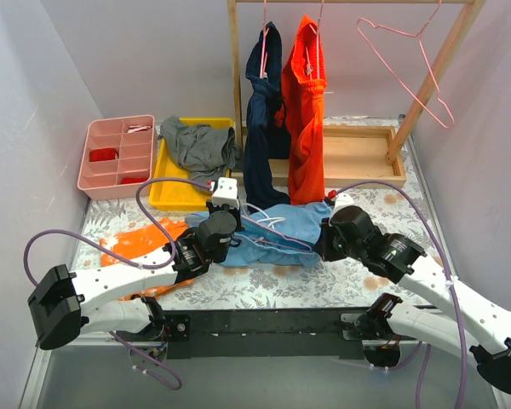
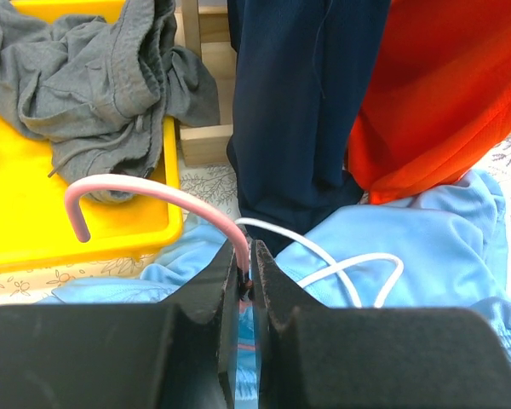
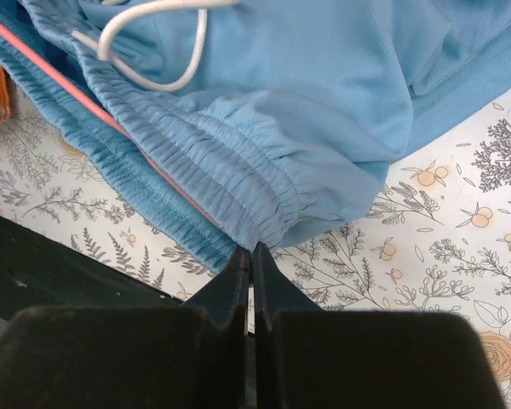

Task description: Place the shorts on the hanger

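Observation:
The light blue shorts (image 1: 277, 232) lie crumpled on the table between my two grippers, white drawstring (image 2: 349, 268) on top. My left gripper (image 2: 248, 256) is shut on the neck of the pink wire hanger (image 2: 153, 189), whose hook curves up to the left. The hanger's pink wire (image 3: 77, 89) runs along inside the shorts' elastic waistband (image 3: 238, 162). My right gripper (image 3: 251, 251) is shut on the edge of the waistband at the shorts' right end. In the top view the left gripper (image 1: 230, 228) is at the shorts' left side and the right gripper (image 1: 324, 239) at their right.
Navy shorts (image 1: 262, 128) and orange-red shorts (image 1: 305, 119) hang from a wooden rack (image 1: 235, 68) just behind. A second pink hanger (image 1: 409, 72) hangs at the rack's right. A yellow tray (image 1: 166, 192) holds a grey garment (image 1: 200, 146). A pink compartment box (image 1: 119, 153) is back left; an orange cloth (image 1: 140, 243) lies left.

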{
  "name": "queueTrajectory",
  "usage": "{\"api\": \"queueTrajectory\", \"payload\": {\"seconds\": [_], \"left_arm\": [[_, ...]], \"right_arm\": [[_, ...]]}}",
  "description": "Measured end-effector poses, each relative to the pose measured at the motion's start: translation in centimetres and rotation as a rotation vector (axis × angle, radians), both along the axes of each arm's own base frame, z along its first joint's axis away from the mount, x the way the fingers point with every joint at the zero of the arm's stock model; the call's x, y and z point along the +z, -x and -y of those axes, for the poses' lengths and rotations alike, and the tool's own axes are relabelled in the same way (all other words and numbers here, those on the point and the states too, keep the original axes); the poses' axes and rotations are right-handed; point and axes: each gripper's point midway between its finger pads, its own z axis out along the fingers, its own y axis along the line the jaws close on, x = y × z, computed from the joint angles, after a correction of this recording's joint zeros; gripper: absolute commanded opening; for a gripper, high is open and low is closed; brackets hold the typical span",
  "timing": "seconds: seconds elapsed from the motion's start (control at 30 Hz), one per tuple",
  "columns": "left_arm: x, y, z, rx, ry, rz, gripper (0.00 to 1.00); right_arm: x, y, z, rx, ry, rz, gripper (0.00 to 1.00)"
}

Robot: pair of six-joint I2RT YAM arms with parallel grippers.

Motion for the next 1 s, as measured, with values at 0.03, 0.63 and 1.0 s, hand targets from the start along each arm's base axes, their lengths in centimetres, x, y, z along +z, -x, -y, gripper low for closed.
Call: {"api": "queueTrajectory", "payload": {"seconds": [0.03,0.63,1.0], "left_arm": [[0.0,0.0,0.0,0.001,0.0,0.001,0.0],[1.8,-0.6,1.9,0.026,0.016,0.044,0.0],[12.1,-0.1,2.9,-0.007,0.1,0.164,0.0]], "right_arm": [[0.3,-0.1,-0.1,0.004,0.001,0.002,0.01],[5.7,-2.1,-5.6,0.105,-0.11,-0.004,0.01],[17.1,-4.6,-7.1,0.118,-0.244,0.219,0.17]]}}
